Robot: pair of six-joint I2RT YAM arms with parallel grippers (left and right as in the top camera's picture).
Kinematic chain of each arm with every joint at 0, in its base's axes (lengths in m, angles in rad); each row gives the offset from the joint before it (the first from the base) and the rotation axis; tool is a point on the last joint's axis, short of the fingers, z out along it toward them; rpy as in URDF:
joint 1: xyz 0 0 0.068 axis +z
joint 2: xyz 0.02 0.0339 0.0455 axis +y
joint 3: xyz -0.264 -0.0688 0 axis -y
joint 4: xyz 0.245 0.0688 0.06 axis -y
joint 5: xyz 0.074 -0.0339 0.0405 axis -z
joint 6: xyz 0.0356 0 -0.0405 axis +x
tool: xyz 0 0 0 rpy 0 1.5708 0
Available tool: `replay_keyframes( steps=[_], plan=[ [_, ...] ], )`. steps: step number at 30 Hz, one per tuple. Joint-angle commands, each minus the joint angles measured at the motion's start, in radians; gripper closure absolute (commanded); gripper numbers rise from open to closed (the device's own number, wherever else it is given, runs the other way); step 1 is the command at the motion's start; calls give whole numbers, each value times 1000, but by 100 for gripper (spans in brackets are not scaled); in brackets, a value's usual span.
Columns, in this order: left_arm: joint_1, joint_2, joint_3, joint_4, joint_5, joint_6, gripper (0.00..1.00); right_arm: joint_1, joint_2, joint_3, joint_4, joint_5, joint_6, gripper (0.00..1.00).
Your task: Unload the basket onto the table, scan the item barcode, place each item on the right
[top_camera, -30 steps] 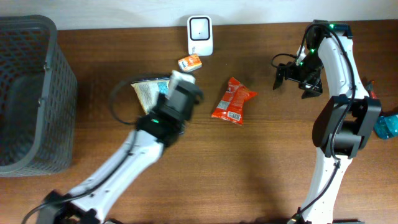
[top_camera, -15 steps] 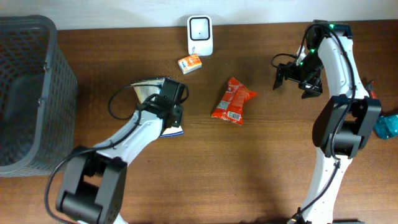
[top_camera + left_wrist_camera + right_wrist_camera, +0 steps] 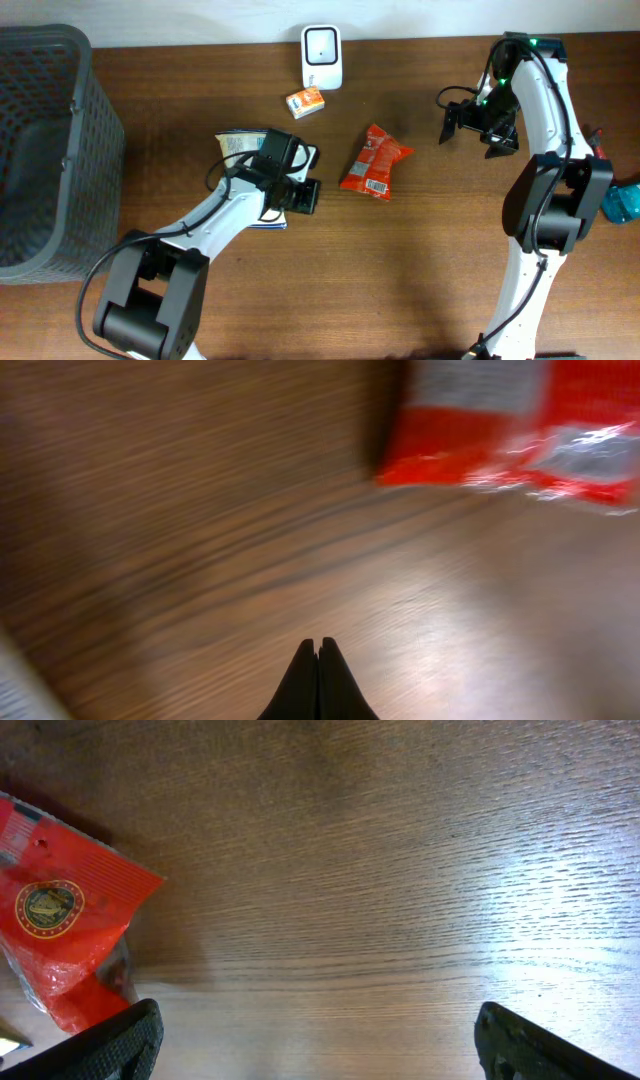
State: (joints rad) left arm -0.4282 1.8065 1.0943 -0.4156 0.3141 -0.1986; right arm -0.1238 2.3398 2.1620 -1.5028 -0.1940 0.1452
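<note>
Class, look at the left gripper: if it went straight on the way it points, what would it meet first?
Probably bare tabletop; the red snack packet sits right of that line, so the left gripper may just miss it. The blur leaves depth unclear.

The left wrist view is smeared, its red packet (image 3: pixel 520 430) running off the top edge. Overhead, the left arm (image 3: pixel 222 213) covers much of the pale packet (image 3: pixel 236 145); the basket (image 3: pixel 100 160) at the worktop's left edge is cropped.
</note>
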Motion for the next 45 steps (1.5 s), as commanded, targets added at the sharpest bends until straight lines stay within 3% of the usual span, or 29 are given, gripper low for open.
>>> replay_keyframes(
  steps=[1, 5, 7, 9, 12, 17, 22, 27, 29, 33, 36, 40, 45],
  plan=[
    [-14, 4, 11, 37, 122, -58, 100, 1, -28, 15, 0, -8, -6, 2],
    [-1, -2, 108, -86, -47, 3, 100, 1, -28, 15, 0, -8, -6, 2],
    [1, -8, 185, -207, -257, 40, 100, 1, -28, 15, 0, -8, -6, 2],
    [1, -9, 281, -328, -573, 44, 100, 1, -28, 15, 0, -8, -6, 2],
    [1, -8, 327, -333, -854, 44, 100, 1, -28, 15, 0, -8, -6, 2],
    [6, 42, 323, -320, -797, 44, 100, 1, -28, 15, 0, -8, -6, 2],
    [27, 172, 320, -324, -855, 43, 100, 1, -28, 15, 0, -8, -6, 2],
    [48, 291, 319, -393, -677, 43, 100, 1, -28, 15, 0, -8, -7, 2],
    [48, 309, 319, -412, -496, 43, 100, 1, -28, 15, 0, -8, -6, 1],
    [46, 316, 320, -399, 1, 43, 100, 1, -28, 15, 0, -8, -6, 2],
    [38, 316, 320, -314, 244, 27, 100, 1, -28, 15, 0, -8, -6, 2],
    [13, 316, 320, -179, 299, -126, 100, 1, -28, 15, 0, -8, -6, 2],
    [8, 312, 328, -171, 315, -121, 100, 1, -28, 15, 0, -8, -6, 2]
  ],
)
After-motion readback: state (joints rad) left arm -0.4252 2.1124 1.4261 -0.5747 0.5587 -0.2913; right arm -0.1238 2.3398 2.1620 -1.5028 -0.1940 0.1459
